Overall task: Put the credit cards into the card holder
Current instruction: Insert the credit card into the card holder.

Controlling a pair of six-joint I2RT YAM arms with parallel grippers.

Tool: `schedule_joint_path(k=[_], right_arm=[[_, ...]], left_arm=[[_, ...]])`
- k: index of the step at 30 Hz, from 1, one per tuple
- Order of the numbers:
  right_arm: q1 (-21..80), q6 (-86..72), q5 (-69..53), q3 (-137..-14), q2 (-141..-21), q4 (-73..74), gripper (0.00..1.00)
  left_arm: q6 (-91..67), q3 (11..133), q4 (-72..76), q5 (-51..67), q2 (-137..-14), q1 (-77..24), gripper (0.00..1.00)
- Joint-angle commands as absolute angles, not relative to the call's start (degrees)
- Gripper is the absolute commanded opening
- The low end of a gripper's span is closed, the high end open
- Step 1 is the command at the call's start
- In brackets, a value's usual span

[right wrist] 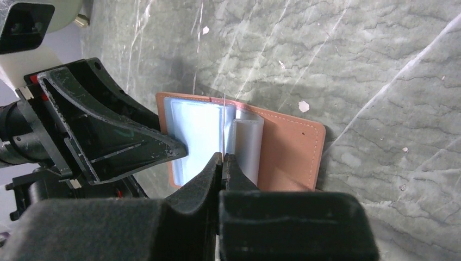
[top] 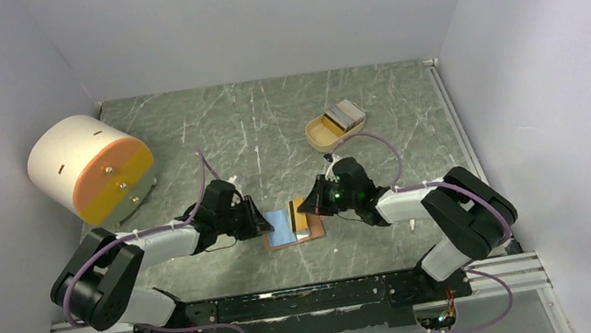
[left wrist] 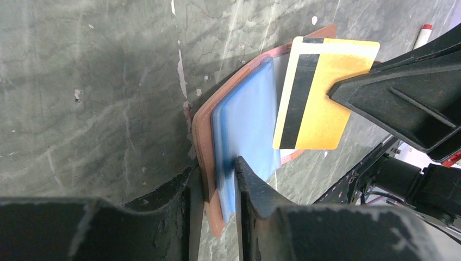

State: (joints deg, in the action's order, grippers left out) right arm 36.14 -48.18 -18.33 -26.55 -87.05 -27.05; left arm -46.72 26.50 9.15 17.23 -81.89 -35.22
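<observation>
The salmon-pink card holder (top: 316, 231) lies open on the table, with light blue plastic sleeves (left wrist: 247, 119) inside. My left gripper (top: 261, 223) is part open around its left edge, with the cover and sleeves (left wrist: 217, 179) between its fingers. My right gripper (top: 305, 207) is shut on a yellow card with a black stripe (left wrist: 321, 92) and holds it on edge over the holder's middle. In the right wrist view the card shows only as a thin line (right wrist: 223, 125) above the fingers (right wrist: 223, 157), over the open holder (right wrist: 291, 152). More grey-white cards (top: 346, 112) sit in a tray.
A beige oval tray (top: 322, 134) stands behind the right arm. A big white-and-orange drum with drawers (top: 89, 166) stands at the back left. Walls close the table on three sides. The two grippers are close together over the holder.
</observation>
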Motion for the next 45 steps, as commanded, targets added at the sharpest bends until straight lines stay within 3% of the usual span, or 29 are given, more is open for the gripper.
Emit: schedule_joint_path(k=[1, 37, 45], right_arm=[[35.49, -46.73, -17.92, -26.15, -88.12, -29.11, 0.0], [34.19, -48.58, -22.81, -19.48, -93.37, -46.13, 0.0], [34.02, -47.38, -19.72, -20.82, -92.89, -44.76, 0.0]], left_arm=[[-45.75, 25.86, 10.98, 18.67, -82.31, -34.85, 0.31], [-45.62, 25.35, 12.6, 18.84, -84.63, -34.86, 0.3], [-46.87, 24.8, 12.76, 20.19, -82.7, -34.52, 0.37]])
